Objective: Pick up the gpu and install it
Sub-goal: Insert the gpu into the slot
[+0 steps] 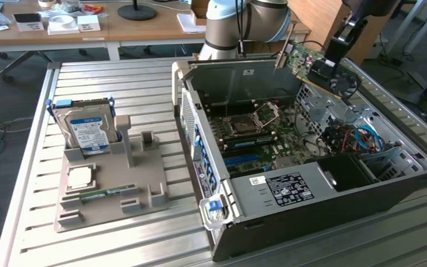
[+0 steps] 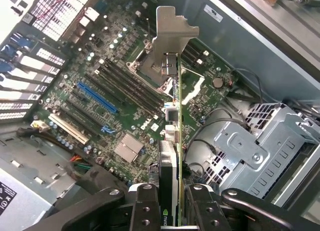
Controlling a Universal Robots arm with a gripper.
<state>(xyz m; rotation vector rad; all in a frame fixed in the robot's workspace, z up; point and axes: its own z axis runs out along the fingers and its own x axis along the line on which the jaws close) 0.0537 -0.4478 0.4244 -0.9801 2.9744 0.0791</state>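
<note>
Gripper: clamped on the gpu across its two flat faces, near the middle of its length

Position of the gpu: held edge-on, touching nothing else, over the open computer case; long axis roughly level, crosswise to the downward-pointing jaws; metal bracket at the far end

Key relation: blue slot beyond and off to one side of the card's edge, well apart, at an angle to the card's long axis; judged not yet lined up

Arm: reaching over the case's far wall, wrist tipped down toward the board

Elsewhere: hard drive upright in a grey holder, beside the case
</note>
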